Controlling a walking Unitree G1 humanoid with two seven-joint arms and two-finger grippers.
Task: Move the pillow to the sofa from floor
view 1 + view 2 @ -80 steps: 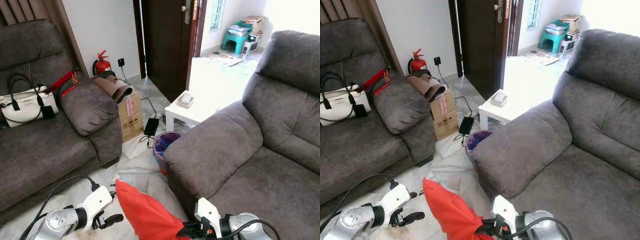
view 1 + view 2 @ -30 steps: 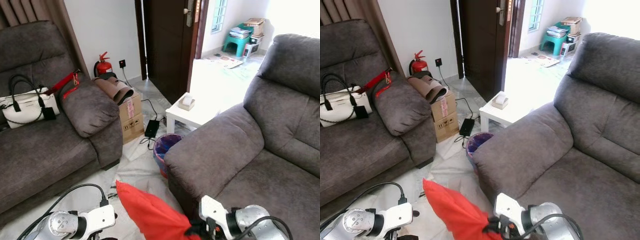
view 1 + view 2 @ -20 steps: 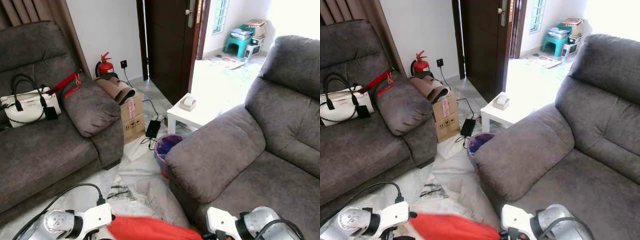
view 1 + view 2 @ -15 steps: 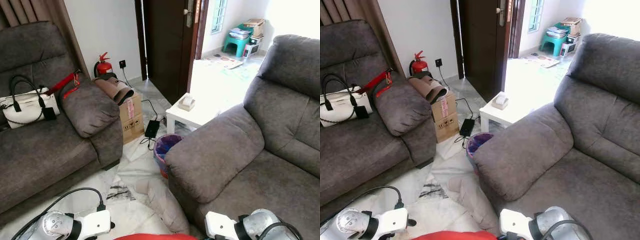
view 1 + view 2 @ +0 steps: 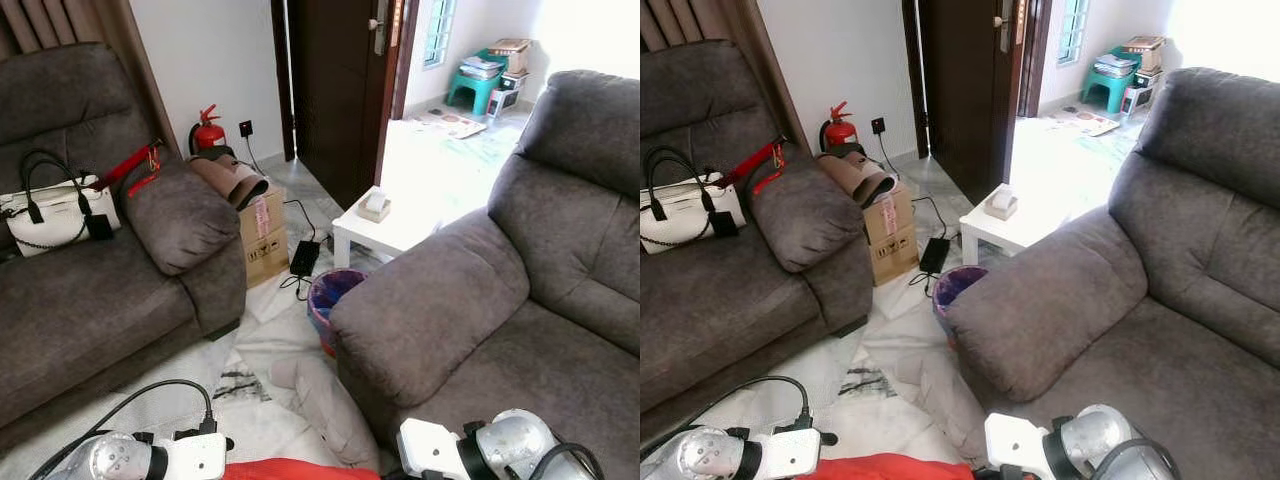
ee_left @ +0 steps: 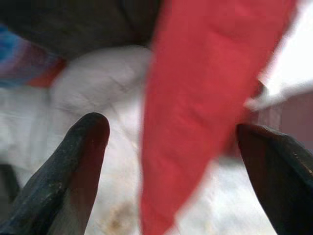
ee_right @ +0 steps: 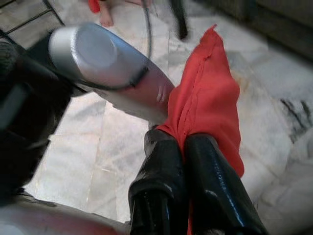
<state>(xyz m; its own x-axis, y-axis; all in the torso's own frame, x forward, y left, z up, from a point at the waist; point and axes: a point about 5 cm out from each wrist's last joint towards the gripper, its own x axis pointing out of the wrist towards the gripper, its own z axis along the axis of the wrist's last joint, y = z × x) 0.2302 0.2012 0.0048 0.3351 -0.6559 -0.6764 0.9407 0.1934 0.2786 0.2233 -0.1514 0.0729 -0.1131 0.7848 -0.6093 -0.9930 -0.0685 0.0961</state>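
Both silver arms are held low at the bottom of the head views, forearms angled inward toward each other. The right gripper (image 7: 183, 147) has its two black fingers pressed together on the seamed edge of the flat red fabric pillow (image 7: 208, 112), pinching it at one corner. The left gripper (image 6: 171, 147) has its fingers spread wide apart, with the red pillow hanging between them and touching neither finger (image 6: 83, 152).

In the head views the pillow (image 5: 300, 470) shows as a thin red strip between the two wrists, above the white marble floor (image 5: 250, 400), its long axis running roughly left to right. In the right wrist view it extends away from the fingers over the floor.

The grey fabric sofa on the robot's right (image 5: 480, 310) stands just beside the right arm. A pale crumpled cloth (image 5: 320, 395) lies on the floor against the sofa's base.
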